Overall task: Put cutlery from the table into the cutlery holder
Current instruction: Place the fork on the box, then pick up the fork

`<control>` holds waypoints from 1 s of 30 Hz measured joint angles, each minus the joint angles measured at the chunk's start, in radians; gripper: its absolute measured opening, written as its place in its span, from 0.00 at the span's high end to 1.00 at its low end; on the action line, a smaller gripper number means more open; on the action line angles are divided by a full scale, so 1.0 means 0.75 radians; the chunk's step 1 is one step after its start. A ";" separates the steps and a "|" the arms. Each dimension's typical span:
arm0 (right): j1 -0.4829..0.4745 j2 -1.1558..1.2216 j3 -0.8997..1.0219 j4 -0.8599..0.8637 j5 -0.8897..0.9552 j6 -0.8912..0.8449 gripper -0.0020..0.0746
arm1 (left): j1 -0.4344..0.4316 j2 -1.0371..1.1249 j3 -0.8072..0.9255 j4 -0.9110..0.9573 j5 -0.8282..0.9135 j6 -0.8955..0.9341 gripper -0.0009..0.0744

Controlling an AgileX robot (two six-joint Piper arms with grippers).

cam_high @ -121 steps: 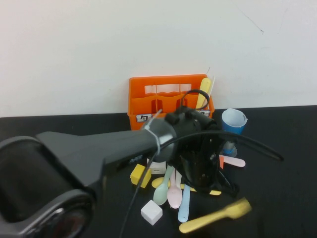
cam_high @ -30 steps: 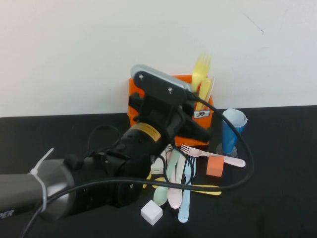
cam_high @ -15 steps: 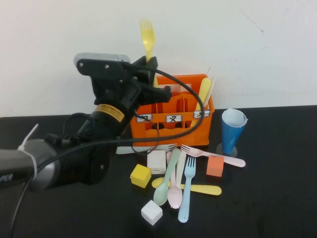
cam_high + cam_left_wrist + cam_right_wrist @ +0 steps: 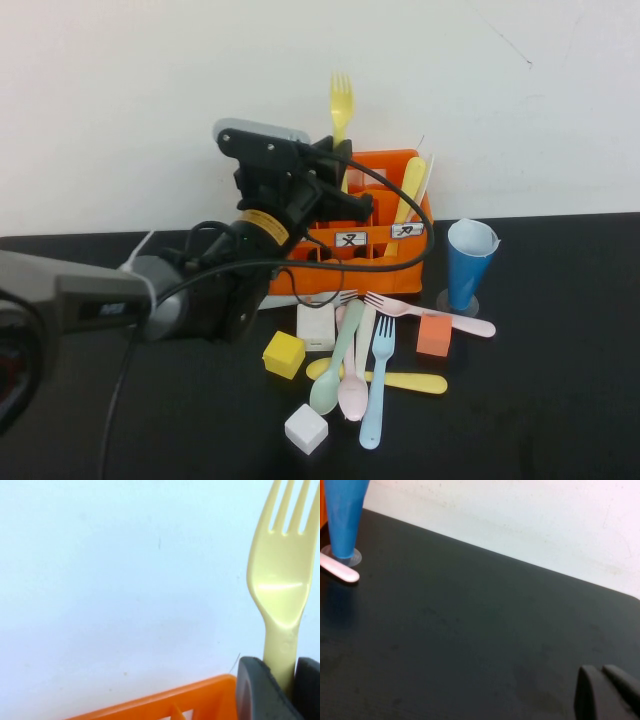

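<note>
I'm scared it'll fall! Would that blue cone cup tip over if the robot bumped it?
Probably. The blue cup is tall, wide on top, and stands on a small base. It looks light. The left gripper holds the yellow fork above the orange holder; the right gripper is elsewhere.

yellow fork [image 4: 341, 98], orange crate [image 4: 385, 215], black table [image 4: 560, 400]

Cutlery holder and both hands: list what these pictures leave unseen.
- Cutlery holder: in the high view the left arm covers its left part, so the compartment under the yellow fork is hidden.
- Left hand: the left wrist view cuts it off at the edge; the fork's lower handle is hidden between the fingers.
- Right hand: only its fingertips show in the right wrist view; it is outside the high view.
</note>
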 joint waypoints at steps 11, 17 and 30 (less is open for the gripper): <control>0.000 0.000 0.000 0.000 0.000 -0.007 0.98 | 0.000 0.160 -0.145 0.014 0.155 0.000 0.63; 0.000 0.000 0.000 0.000 0.000 -0.015 0.98 | 0.000 0.157 -0.150 0.039 0.198 0.000 0.48; 0.000 0.000 0.000 0.000 0.000 -0.018 0.98 | -0.087 -0.385 -0.083 0.454 0.997 -0.190 0.87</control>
